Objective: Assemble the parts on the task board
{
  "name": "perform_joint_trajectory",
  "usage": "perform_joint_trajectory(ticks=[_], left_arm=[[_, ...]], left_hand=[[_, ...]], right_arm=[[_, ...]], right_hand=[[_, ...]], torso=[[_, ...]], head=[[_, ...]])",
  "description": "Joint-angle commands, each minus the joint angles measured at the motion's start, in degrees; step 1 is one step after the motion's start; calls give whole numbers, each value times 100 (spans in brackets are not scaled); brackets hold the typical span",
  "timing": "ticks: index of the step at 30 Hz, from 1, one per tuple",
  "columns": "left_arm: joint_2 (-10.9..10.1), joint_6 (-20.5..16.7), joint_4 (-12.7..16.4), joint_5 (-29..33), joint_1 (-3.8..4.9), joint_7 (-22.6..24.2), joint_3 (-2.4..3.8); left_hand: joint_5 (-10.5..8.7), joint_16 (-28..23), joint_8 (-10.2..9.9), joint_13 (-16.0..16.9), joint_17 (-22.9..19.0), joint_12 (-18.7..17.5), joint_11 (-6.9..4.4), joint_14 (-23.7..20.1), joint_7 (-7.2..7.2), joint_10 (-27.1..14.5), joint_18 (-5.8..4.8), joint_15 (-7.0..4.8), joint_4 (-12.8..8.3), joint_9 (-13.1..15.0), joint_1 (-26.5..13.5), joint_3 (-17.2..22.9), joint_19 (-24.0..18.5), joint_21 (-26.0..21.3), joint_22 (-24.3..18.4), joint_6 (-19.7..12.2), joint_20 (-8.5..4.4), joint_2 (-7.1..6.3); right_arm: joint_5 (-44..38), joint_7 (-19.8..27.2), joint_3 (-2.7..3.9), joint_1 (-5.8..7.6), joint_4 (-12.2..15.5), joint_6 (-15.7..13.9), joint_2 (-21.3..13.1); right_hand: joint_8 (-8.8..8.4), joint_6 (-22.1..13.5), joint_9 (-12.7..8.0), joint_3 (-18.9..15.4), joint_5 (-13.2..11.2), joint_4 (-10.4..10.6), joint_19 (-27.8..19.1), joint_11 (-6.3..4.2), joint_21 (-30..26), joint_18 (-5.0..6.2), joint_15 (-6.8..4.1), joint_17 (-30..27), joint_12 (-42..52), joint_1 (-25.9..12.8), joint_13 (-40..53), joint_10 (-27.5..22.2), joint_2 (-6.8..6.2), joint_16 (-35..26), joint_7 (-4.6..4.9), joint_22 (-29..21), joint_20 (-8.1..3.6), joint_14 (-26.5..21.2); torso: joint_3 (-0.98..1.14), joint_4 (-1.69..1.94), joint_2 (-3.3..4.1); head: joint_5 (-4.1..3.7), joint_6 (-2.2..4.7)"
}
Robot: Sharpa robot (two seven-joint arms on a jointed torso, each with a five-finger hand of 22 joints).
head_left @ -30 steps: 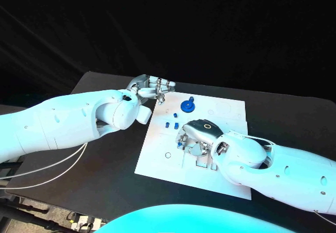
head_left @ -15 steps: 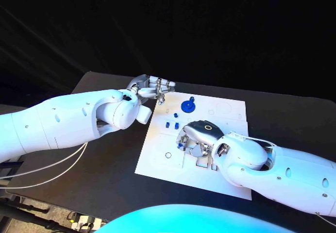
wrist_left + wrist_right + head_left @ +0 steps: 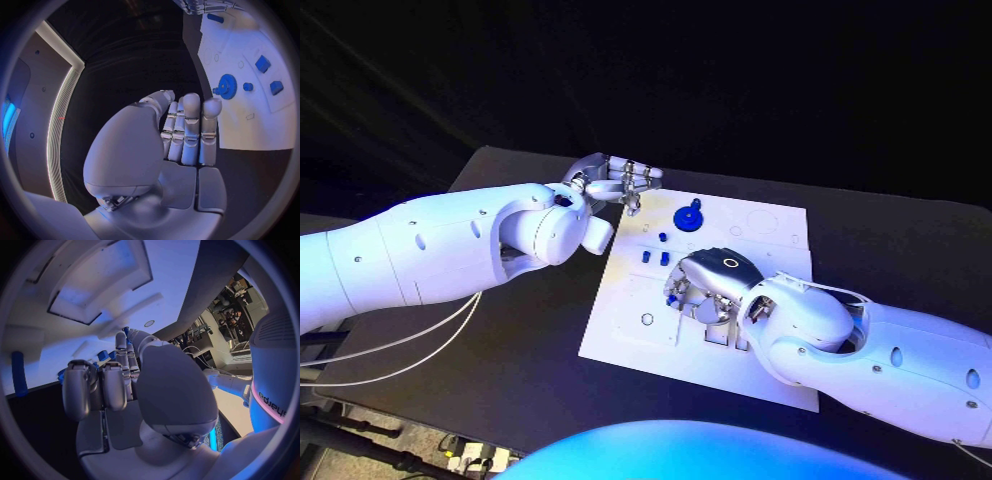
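Task board (image 3: 625, 335), white plate, lies centre of the head frame on the black table (image 3: 516, 370). Blue gear (image 3: 687, 216) stands near the board's upper edge; three small blue parts (image 3: 653, 258) sit just below it, left of centre.

Left hand (image 3: 606, 182), upper left of centre, hangs over the table just beside the board's upper left corner, fingers curled in together, nothing in them.

Right hand (image 3: 704, 285) is above the board's middle, fingers bent over a small blue part (image 3: 672, 297); whether it grips the part, cannot tell.
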Motion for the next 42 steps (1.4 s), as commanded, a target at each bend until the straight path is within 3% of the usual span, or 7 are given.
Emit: perform_joint_trajectory(ticks=[1,28,42], left_arm=[[15,108,9,12,5,8,3],[7,129,19,-5,5,-28,3],[1,122,19,-9,6,-44,3]], left_hand=[[-12,-34,-10,9,-9,28,9,-38,-1,-32,96,18,-31,-8,-1,-4,-27,-37,-3,-44,4,65],[-13,-43,-11,9,-23,29,12,-44,2,-44,99,20,-34,-12,-1,-5,-36,-53,-15,-52,5,65],[-13,-49,-11,8,-31,30,14,-47,4,-51,100,21,-37,-15,0,-5,-38,-59,-20,-57,5,66]], right_arm=[[-75,-6,-2,-7,-28,48,8],[-33,-20,-3,-9,-160,264,116],[8,-36,-10,-10,-197,225,138]], right_hand=[[32,21,6,13,7,-6,100,2,-7,-65,-43,6,-18,-54,-5,32,8,40,-5,1038,-12,317],[27,17,11,12,5,-21,108,2,7,-68,-44,3,-30,-71,-6,37,6,40,-4,1046,-12,317],[-271,-420,-70,-160,149,8,92,138,-39,-62,66,16,-184,-420,-56,-227,-166,67,145,1045,71,313]], torso=[[-3,1,-1],[0,1,1],[1,-1,-1]], head=[[0,9],[8,-5],[-7,-8]])
